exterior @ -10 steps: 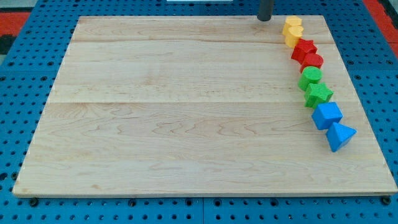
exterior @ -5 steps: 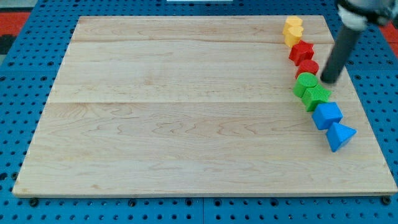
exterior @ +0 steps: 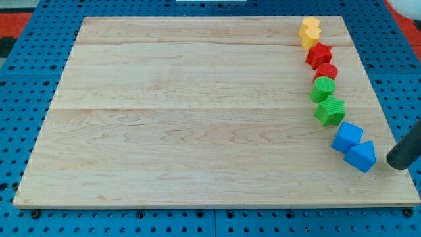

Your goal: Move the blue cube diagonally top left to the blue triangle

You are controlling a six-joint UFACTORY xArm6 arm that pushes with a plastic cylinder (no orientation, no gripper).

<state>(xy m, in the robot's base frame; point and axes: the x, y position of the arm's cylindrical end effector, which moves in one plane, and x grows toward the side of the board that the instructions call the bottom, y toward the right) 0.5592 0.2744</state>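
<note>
The blue cube [exterior: 346, 137] sits near the right edge of the wooden board [exterior: 184, 118]. The blue triangle [exterior: 361, 157] touches it on its lower right. So the cube lies diagonally up and left of the triangle. My tip [exterior: 396, 164] is the end of a dark rod that comes in from the view's right edge. It stands just right of the blue triangle, with a small gap between them.
A curved line of blocks runs up the right side: a green star [exterior: 330, 110], a green cylinder [exterior: 323, 87], two red blocks [exterior: 326, 71] [exterior: 320, 52], and yellow blocks [exterior: 310, 31] at the top. The board's right edge is close to my tip.
The rod has swung from beside the red and green blocks down to the lower right. The blue cube and blue triangle have shifted down, and the triangle has turned. The green star has moved slightly.
</note>
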